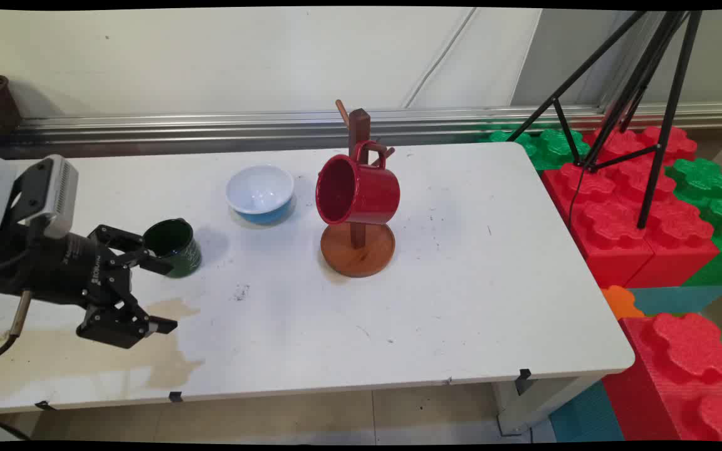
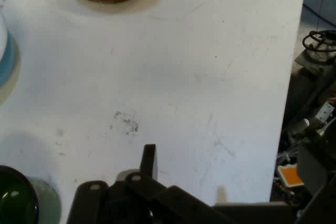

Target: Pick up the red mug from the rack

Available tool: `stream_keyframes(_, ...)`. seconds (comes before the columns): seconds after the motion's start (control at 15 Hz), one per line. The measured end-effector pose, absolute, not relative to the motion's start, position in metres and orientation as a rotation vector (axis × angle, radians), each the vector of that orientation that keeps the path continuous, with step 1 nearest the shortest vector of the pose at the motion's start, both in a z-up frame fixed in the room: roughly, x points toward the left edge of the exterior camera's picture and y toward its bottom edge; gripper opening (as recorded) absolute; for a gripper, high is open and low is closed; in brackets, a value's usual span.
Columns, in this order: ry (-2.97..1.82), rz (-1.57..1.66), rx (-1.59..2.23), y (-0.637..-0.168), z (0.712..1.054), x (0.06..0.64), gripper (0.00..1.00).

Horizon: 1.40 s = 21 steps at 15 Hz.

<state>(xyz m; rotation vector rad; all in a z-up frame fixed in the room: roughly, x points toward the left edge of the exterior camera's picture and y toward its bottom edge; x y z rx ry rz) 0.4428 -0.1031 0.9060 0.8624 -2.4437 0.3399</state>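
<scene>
Gripper (image 1: 163,294) low at table's left, jaws apart, by green mug (image 1: 173,247).
Upper finger (image 1: 154,263) touches/overlaps mug's near side; blue bowl (image 1: 260,194) behind, red mug (image 1: 358,190) hung on wooden stand (image 1: 357,250) mid-table (image 1: 461,300).

You are in a robotics lab, not a home. A black camera tripod (image 1: 637,94) stands on oversized red and green plastic building blocks (image 1: 643,207) beside the scuffed white worktable (image 1: 474,294).

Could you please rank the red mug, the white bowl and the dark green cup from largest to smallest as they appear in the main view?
1. Red mug, clearly largest.
2. White bowl.
3. Dark green cup, smallest, though it is partly hidden behind the end effector, so less certain.
</scene>
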Motion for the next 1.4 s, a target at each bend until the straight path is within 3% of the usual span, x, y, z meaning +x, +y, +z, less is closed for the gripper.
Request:
stream_keyframes(0.73,-2.328,0.395,0.901,-0.118,0.94,0.426,1.0)
stream_keyframes(1.4,-2.159,0.419,0.949,-0.149,0.973,0.372,1.0)
